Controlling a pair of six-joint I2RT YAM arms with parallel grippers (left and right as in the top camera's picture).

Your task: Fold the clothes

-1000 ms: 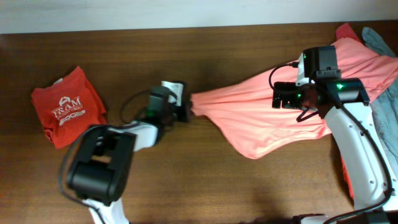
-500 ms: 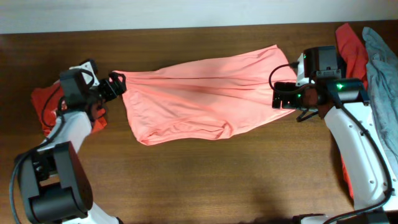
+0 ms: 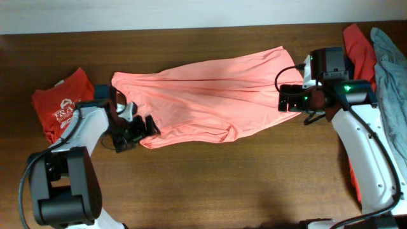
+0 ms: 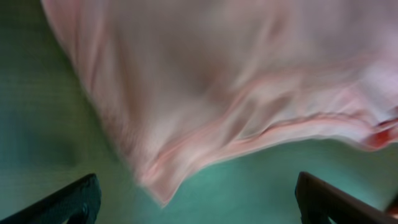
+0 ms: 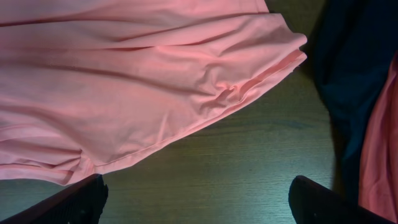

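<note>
Salmon-pink cloth takes up the middle of the wooden table (image 3: 222, 184): a plain shirt (image 3: 210, 95) lying spread out, long side running left to right, with loose creases along it and a rumpled hem on the near edge. Its right end reaches further back than its left.

The left gripper (image 3: 145, 126) sits at the shirt's near-left corner, low over the wood. From its wrist camera the picture is blurred, but the two dark fingers (image 4: 71, 199) stand far apart at the bottom corners of the view. The pink corner hangs ahead of them and nothing is pinched between them.

The right gripper (image 3: 286, 98) is at the shirt's right edge, high above the hem. Its fingers (image 5: 78, 199) are likewise spread wide with only bare wood between them. The hem runs across in front, not caught.

A red shirt with white lettering (image 3: 67, 111) lies folded at the far left, just beside the left arm and apart from the pink one. Along the right edge is a heap of other clothes: a coral-red piece (image 3: 357, 48), a grey-blue one (image 3: 388, 57) next to it, and a navy one (image 5: 354, 68) just right of the pink hem.
</note>
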